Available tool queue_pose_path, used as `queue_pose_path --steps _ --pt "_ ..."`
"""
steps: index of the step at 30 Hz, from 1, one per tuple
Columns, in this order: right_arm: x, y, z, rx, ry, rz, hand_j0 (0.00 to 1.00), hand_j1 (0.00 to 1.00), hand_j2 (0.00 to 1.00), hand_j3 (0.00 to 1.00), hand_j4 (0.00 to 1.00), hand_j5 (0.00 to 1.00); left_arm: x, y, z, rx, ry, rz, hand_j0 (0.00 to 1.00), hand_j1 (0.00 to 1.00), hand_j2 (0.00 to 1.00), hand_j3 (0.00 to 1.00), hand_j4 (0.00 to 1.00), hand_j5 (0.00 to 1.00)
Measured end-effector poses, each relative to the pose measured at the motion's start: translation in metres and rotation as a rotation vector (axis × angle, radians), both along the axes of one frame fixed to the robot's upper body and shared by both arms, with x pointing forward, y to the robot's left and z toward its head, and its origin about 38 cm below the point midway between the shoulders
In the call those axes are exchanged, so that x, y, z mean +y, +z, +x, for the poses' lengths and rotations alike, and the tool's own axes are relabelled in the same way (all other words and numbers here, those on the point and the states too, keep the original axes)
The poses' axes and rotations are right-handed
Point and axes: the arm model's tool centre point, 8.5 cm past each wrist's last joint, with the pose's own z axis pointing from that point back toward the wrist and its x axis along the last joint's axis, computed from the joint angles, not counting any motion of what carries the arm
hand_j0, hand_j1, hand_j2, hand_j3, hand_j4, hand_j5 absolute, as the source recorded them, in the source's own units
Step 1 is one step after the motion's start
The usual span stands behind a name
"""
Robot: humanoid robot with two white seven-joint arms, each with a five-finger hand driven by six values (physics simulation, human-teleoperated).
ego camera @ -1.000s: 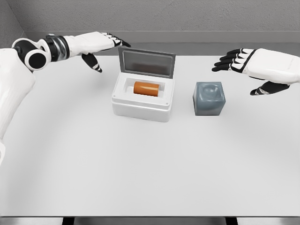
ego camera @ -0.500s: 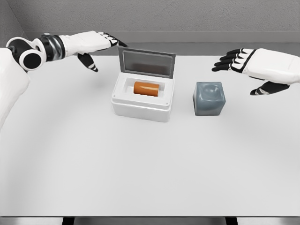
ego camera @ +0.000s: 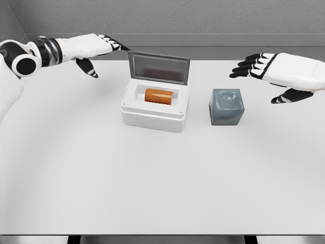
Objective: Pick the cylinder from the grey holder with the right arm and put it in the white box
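The orange cylinder [ego camera: 159,95] is lying on its side inside the white box [ego camera: 155,113], lid raised, near the desk's [ego camera: 152,183] far edge. Beside it, the grey holder [ego camera: 226,107] is sitting vacant. I am holding my right hand [ego camera: 277,71] open at the desk's right edge, my left hand [ego camera: 94,48] open over the far left corner.

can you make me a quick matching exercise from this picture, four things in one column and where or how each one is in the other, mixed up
Things:
1. cylinder
2. grey holder
3. left hand
4. right hand

States:
A. open, raised above the table's right side
B. lying on its side in the white box
C. empty, standing right of the box
D. open, raised near the top corner of the box lid

Pairs: 1-B, 2-C, 3-D, 4-A
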Motion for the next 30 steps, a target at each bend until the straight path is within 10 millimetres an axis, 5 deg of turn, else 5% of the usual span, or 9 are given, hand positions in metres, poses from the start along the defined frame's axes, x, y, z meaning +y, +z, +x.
queue_pose_path --steps 7,30 --pt "0.000 0.000 0.000 0.000 0.000 0.000 1.00 1.00 1.00 1.00 1.00 1.00 0.006 -0.010 -0.006 0.013 0.000 0.012 1.00 1.00 1.00 1.00 1.00 1.00" --pt "0.000 0.000 0.000 0.000 0.000 0.000 1.00 1.00 1.00 1.00 1.00 1.00 0.010 0.003 -0.010 -0.024 -0.013 0.019 1.00 1.00 1.00 1.00 1.00 1.00"
